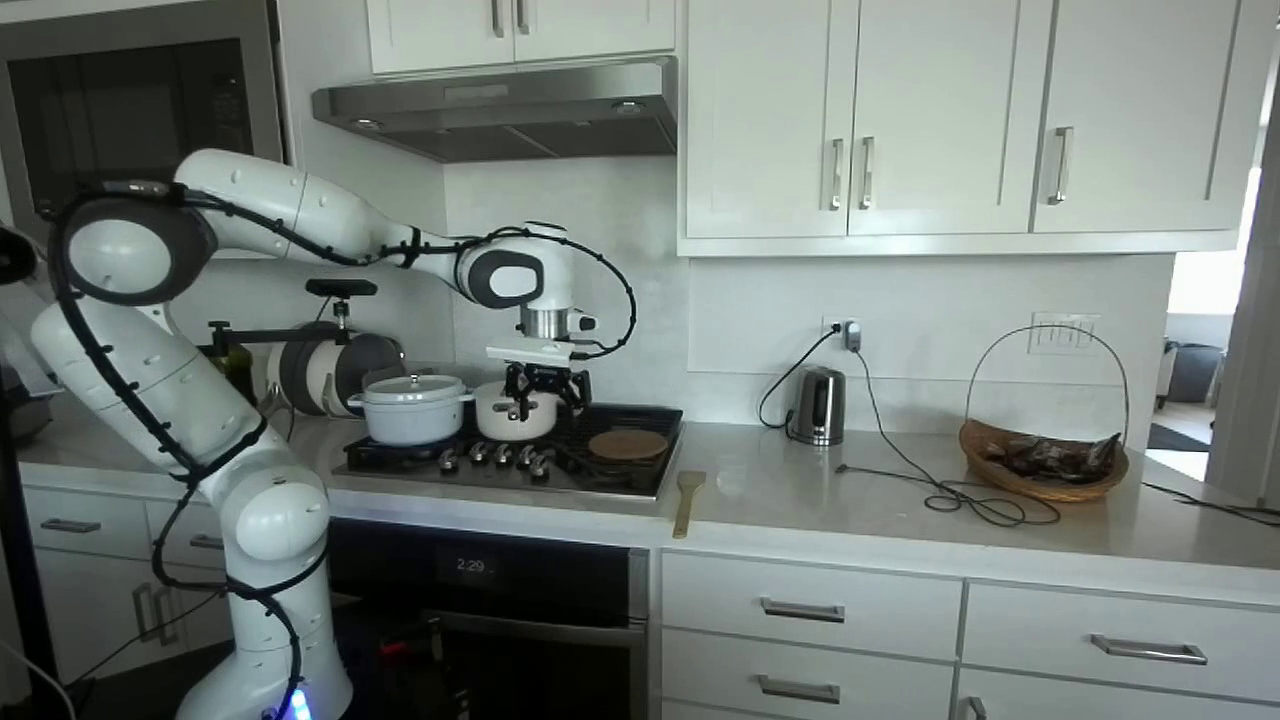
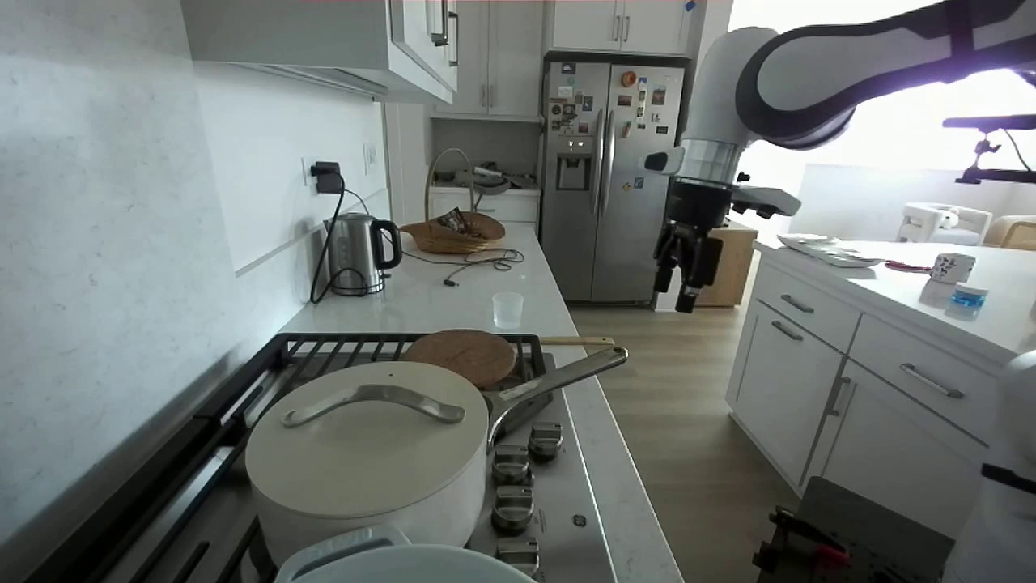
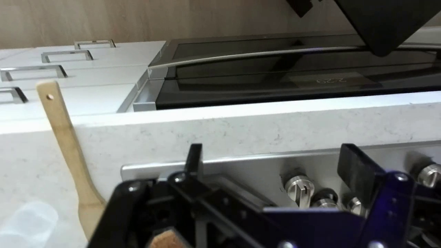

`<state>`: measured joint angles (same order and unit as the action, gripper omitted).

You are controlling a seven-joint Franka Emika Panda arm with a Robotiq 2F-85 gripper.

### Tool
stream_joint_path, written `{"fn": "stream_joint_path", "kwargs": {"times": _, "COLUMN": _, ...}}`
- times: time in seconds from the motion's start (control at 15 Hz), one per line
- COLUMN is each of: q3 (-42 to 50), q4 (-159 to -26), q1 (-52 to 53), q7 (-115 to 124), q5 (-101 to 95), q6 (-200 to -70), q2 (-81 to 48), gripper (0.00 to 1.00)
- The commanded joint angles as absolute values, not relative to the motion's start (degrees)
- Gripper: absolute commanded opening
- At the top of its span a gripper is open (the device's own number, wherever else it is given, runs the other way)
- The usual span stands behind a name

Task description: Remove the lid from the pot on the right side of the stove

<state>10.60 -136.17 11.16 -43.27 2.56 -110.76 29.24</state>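
Stove edge (image 2: 575,478), lidded pot (image 2: 433,512), gripper (image 2: 674,295) clear

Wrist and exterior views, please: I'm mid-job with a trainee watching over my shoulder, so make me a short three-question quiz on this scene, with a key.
1. True or false: in an exterior view, the lid is on the cream-white pot.
2. Which thing juts past the front edge of the counter?
a) kettle
b) wooden spatula
c) basket
3. In the wrist view, is the hand open or shut, and is it touching the pot?

Key:
1. True.
2. b.
3. Open, and not touching: an exterior view shows it well apart from the pot.
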Motion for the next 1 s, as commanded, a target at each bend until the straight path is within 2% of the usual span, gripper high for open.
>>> {"fn": "stream_joint_path", "kwargs": {"times": 0.0, "q3": 7.9, "q4": -126.6, "q1": 12.1, "q7": -47.7, "q5": 4.4, "q6": -105.3, "q2": 21.6, "gripper": 1.0}}
{"fn": "stream_joint_path", "kwargs": {"times": 0.93, "q3": -6.9, "q4": -101.7, "q1": 12.6, "q7": -48.1, "q5": 5.3, "q6": -98.1, "q2": 0.9, "gripper": 1.0}}
